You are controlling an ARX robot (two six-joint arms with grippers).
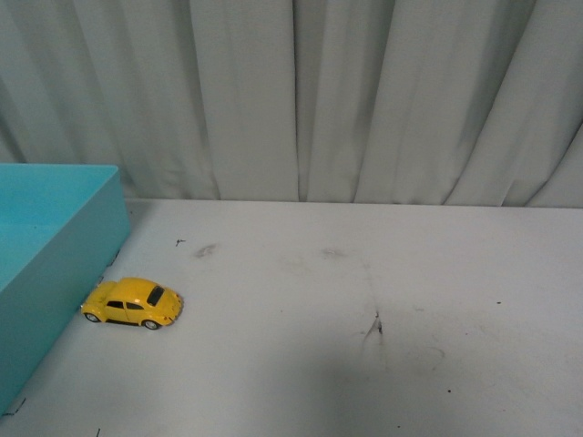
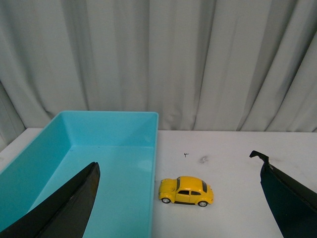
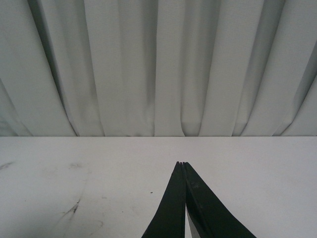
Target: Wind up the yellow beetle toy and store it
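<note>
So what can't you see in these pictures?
- Toy car: underside and far side hidden by its own body, front and left wrist views; no wind-up part shows.
- Blue box: cut off by the front view's left edge; its near end is partly covered by the left gripper in the left wrist view.
- Arms: none in the front view.
</note>
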